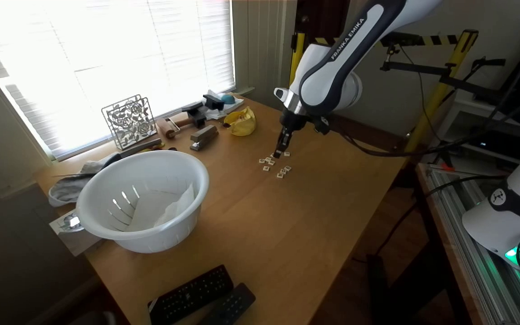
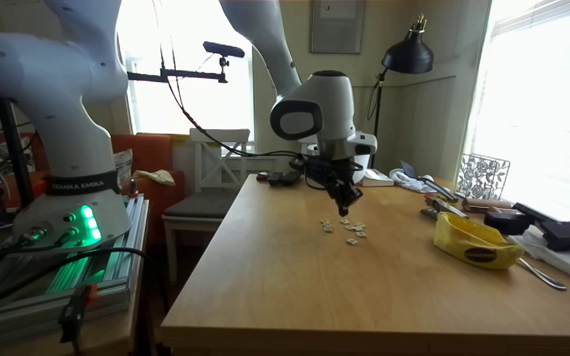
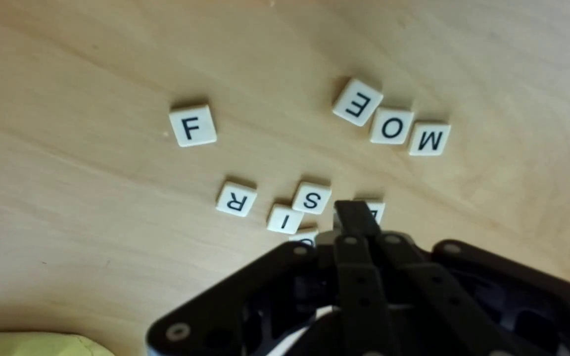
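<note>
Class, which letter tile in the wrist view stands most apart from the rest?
The F tile, alone at upper left; its nearest neighbour, the R tile, sits closer to the I tile.

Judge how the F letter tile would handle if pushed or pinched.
With crisp, straight edges, the F letter tile is probably stiff. Its square outline suggests sliding rather than rolling. Lying flat and low on the tabletop, it seems unlikely to tip, but may be awkward to pinch.

free room lies between colander (image 1: 163,240) and letter tiles (image 3: 311,199).
</note>
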Controlling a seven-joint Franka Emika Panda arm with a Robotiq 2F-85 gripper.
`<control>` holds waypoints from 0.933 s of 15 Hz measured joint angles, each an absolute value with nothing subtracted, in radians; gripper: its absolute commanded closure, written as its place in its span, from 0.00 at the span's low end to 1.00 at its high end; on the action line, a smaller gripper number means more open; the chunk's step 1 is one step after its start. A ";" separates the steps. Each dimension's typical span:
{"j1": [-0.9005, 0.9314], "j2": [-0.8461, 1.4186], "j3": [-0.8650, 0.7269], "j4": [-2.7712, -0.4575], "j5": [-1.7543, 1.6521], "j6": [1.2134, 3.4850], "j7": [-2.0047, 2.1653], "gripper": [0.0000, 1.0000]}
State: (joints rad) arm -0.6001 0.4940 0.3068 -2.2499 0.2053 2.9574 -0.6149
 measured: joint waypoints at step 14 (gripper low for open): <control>-0.418 0.577 0.128 -2.159 0.197 2.957 -0.365 1.00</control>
State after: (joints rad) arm -0.4180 0.5767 0.1285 -2.1592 0.1968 2.9569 -0.3648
